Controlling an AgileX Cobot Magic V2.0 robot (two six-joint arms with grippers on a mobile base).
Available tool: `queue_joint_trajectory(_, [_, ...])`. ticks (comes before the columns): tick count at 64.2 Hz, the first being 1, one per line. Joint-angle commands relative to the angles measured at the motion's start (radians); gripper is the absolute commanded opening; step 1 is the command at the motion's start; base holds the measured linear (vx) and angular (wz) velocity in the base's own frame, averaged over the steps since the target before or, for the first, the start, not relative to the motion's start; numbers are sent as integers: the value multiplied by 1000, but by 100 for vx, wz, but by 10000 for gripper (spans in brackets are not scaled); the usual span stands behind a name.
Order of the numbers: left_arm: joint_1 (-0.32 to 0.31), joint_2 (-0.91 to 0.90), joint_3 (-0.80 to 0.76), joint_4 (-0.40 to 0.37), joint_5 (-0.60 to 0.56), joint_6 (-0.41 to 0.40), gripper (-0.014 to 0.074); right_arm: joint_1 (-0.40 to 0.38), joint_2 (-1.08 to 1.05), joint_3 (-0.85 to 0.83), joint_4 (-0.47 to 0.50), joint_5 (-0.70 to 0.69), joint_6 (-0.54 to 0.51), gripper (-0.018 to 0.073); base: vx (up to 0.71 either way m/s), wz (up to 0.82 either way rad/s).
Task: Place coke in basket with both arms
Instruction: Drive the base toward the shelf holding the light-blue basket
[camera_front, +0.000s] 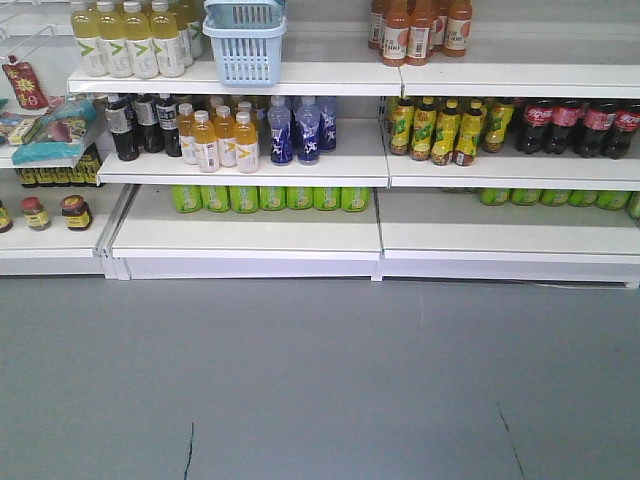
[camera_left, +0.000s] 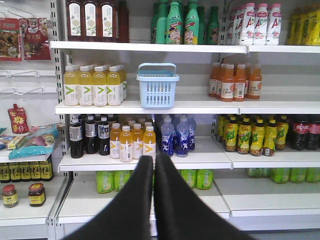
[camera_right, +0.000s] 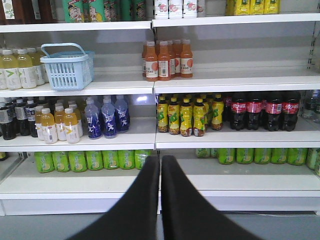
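On the far white metal shelving (camera_front: 250, 235), across the grey floor (camera_front: 320, 380), I can see the light blue slotted plastic basket (camera_front: 245, 45). It stands upright on an upper shelf, left of centre.

From the left wrist camera the basket (camera_left: 157, 90) shows its curved handle raised. A row of pale yellow drink bottles (camera_left: 92, 86) stands just beside it on the left. A cluster of orange juice bottles (camera_left: 235, 82) sits well apart on the right. One shelf down, slightly to the right, are translucent blue bottles (camera_left: 177, 136).

The left black gripper (camera_left: 153, 165) sits low and near in its own view. Its two dark fingers (camera_left: 125, 205) are drawn in to a thin slit with nothing between them. The right black gripper (camera_right: 160, 165) reads the same to me, fingers (camera_right: 190, 205) almost touching and gripping nothing.

In the right wrist view the basket (camera_right: 67, 70) is far off, up and to the left. Dark cola bottles with red labels (camera_right: 262, 110) stand a shelf lower on the right, and green drink containers (camera_right: 90, 160) line the shelf under that. Both grippers are well apart from the basket.

Where the slim red coke can is, I cannot tell from these views.
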Motion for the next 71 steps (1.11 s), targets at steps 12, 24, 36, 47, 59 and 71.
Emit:
queue_joint_trajectory(12, [-2, 18, -31, -11, -78, -2, -6, -3, -13, 8, -3, -70, 0, -5, 0, 0])
queue_joint_trajectory(24, [-2, 18, -31, -11, -78, -2, -6, -3, -13, 8, -3, -70, 0, -5, 0, 0])
queue_joint_trajectory(36, [-2, 18, -31, -11, -78, -2, -6, -3, -13, 8, -3, -69, 0, -5, 0, 0])
queue_joint_trajectory(47, [-2, 18, -31, -11, -78, -2, -6, -3, -13, 8, -3, -69, 0, -5, 0, 0])
queue_joint_trajectory(59, [-2, 18, -31, -11, -78, -2, -6, -3, -13, 8, -3, -69, 0, -5, 0, 0])
queue_joint_trajectory(71, [-2, 18, -31, -11, -78, -2, -6, -3, -13, 8, -3, -69, 0, -5, 1, 3])
